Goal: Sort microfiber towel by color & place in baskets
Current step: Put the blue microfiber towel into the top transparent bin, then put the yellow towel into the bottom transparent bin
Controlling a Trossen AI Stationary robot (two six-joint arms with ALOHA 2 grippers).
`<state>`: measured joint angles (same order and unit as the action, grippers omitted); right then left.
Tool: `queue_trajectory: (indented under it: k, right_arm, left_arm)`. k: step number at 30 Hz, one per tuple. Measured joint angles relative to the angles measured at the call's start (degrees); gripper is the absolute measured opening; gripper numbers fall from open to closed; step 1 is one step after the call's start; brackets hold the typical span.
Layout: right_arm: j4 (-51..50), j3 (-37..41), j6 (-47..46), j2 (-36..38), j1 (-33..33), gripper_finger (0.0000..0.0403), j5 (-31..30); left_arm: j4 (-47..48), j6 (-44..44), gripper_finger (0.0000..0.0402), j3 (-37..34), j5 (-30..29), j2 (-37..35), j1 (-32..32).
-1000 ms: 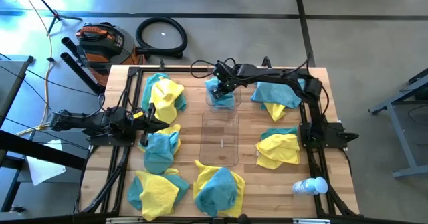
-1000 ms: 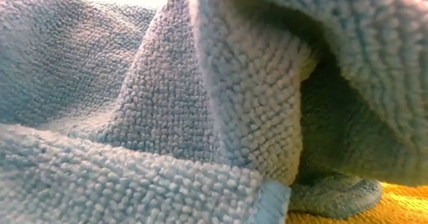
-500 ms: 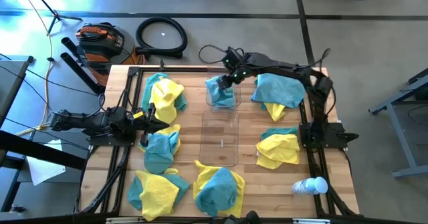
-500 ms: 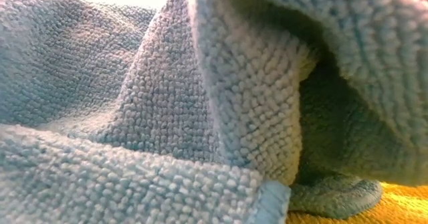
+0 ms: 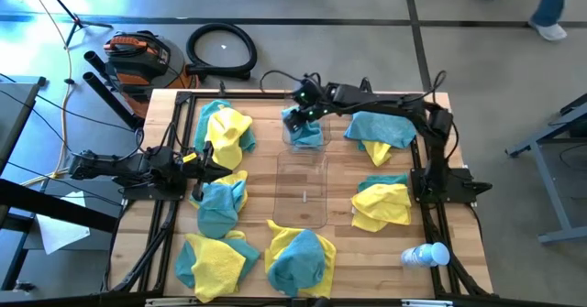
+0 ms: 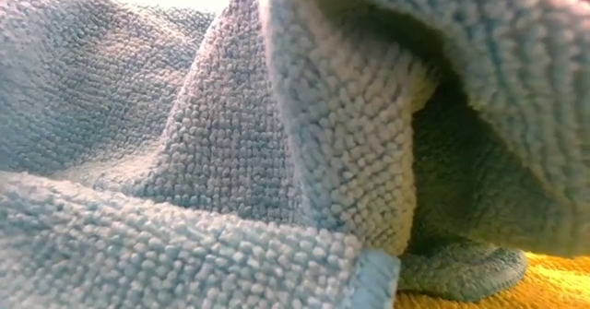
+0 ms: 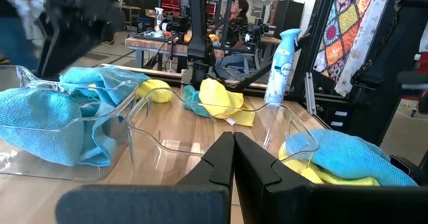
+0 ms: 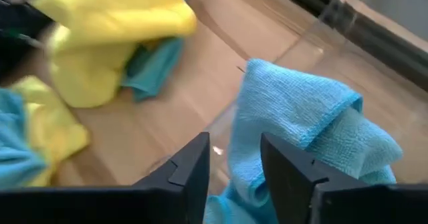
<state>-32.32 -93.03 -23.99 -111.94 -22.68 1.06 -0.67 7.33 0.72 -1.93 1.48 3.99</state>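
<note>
Two clear baskets stand end to end in the table's middle. The far basket [image 5: 303,137] holds a crumpled teal towel [image 8: 301,117]; the near basket [image 5: 303,192] holds no towel. My right gripper [image 5: 298,115] [image 8: 234,177] hovers open just above that towel, its fingers on either side of a fold; I see no touch. My left gripper [image 5: 204,163] [image 7: 234,150] waits shut at the table's left side, pointing at the baskets. Teal and yellow towels lie in mixed heaps around the baskets.
Mixed towel heaps lie on the table at far left [image 5: 225,128], mid left [image 5: 222,202], near left [image 5: 211,261], near middle [image 5: 300,257], far right [image 5: 381,131] and mid right [image 5: 381,204]. A white bottle [image 5: 426,254] lies at the near right corner. A teal towel [image 6: 230,143] covers the low view.
My right gripper has risen off the teal towel in the far basket, swung a little toward the table's far right, then come back over the basket's far end. The towel has stayed in the basket.
</note>
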Motion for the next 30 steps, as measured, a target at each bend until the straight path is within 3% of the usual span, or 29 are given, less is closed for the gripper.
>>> queue_trajectory:
  k: [8,16,30]
  right_arm:
    - [-1.58,0.11,-3.25,-6.36,-1.84,0.0086,-0.45]
    - [-2.36,0.11,-3.08,-7.26,-3.67,0.0074,1.65]
    - [-10.59,0.11,-2.91,10.63,-3.77,0.0063,1.9]
  left_arm:
    - [0.01,0.01,0.0,0.0,0.0,0.01,0.01]
    - [0.01,3.08,0.0,0.01,-0.01,0.02,0.01]
    - [-0.2,5.73,0.0,-0.01,-1.14,0.01,0.02]
